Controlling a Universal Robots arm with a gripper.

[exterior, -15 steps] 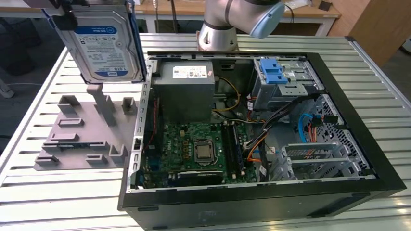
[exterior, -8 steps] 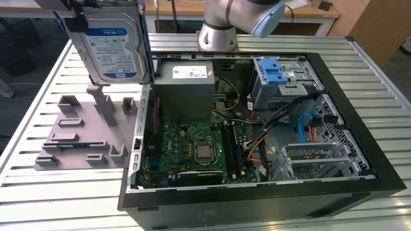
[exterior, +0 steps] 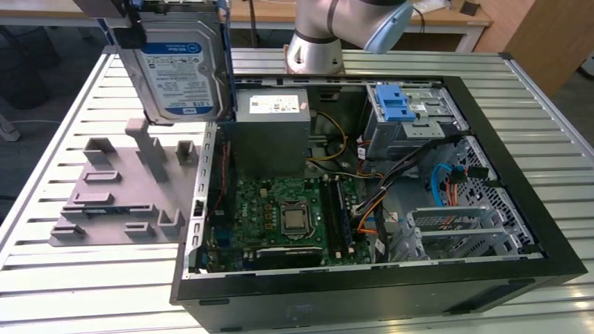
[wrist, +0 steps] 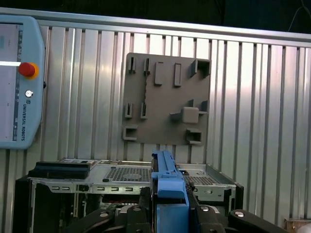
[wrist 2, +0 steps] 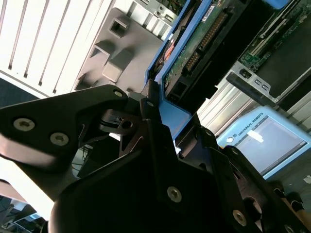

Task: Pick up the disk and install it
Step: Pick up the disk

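Note:
The disk (exterior: 178, 64), a silver hard drive with a blue-and-white label in a blue carrier, hangs upright in the air. It is over the grey fixture plate (exterior: 111, 202), at the exterior view's left of the open computer case (exterior: 519, 209). My gripper (exterior: 149, 21) is shut on its upper end. In the second wrist view the gripper (wrist 2: 175, 121) clamps the blue carrier (wrist 2: 180, 114), and the disk's circuit-board side (wrist 2: 194, 48) faces the camera. The first wrist view has the carrier's edge (wrist: 167, 179) standing between the fingers of the gripper (wrist: 169, 199).
Inside the case sit a grey drive cage with a blue latch (exterior: 399, 104), a grey power supply box (exterior: 272, 129) and the motherboard (exterior: 288, 216). The arm's base (exterior: 320, 42) stands behind the case. A teach pendant (wrist: 14, 82) lies on the slatted metal table (exterior: 83, 278).

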